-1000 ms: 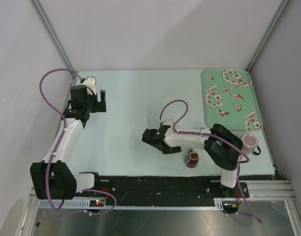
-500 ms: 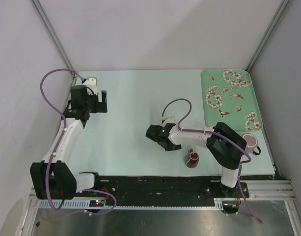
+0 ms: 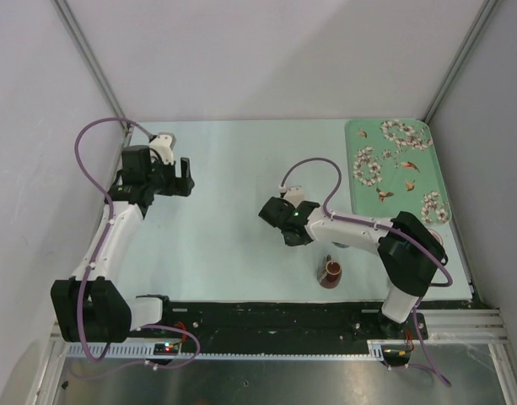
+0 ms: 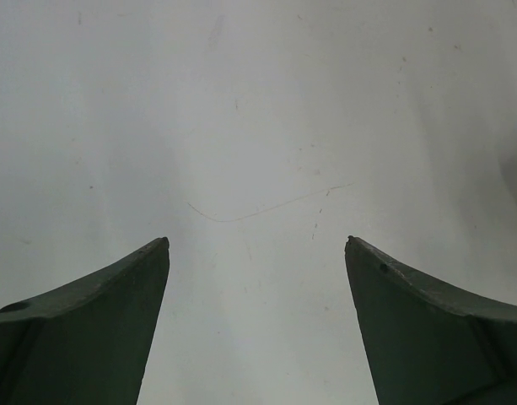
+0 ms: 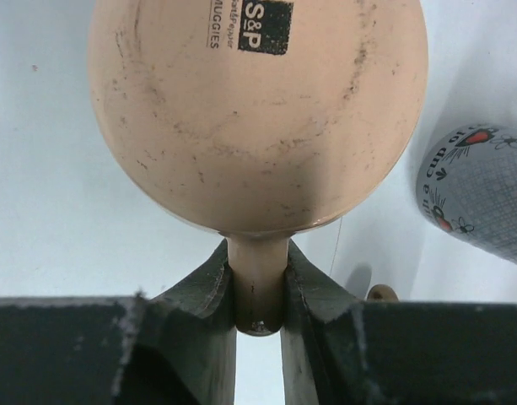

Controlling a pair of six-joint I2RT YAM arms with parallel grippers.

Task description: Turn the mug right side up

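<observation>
Mug [image 5: 258,118] base, round scuffed peach, handle [image 5: 258,295] pinched in right gripper [image 5: 258,253]; left gripper [image 4: 256,245] wide

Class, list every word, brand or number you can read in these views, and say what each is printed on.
"S&P": black label on the base of the peach mug.
"MUGGIES": printed beside that label.
A smaller line next to it is cut off and unreadable.
"cup of": on the grey patterned mug; the rest is out of frame.
Top and left wrist views: no text.

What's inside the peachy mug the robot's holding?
The mug shows only its scuffed base, with an S&P sticker; the right gripper pinches its handle. The inside is hidden behind that base.
</observation>
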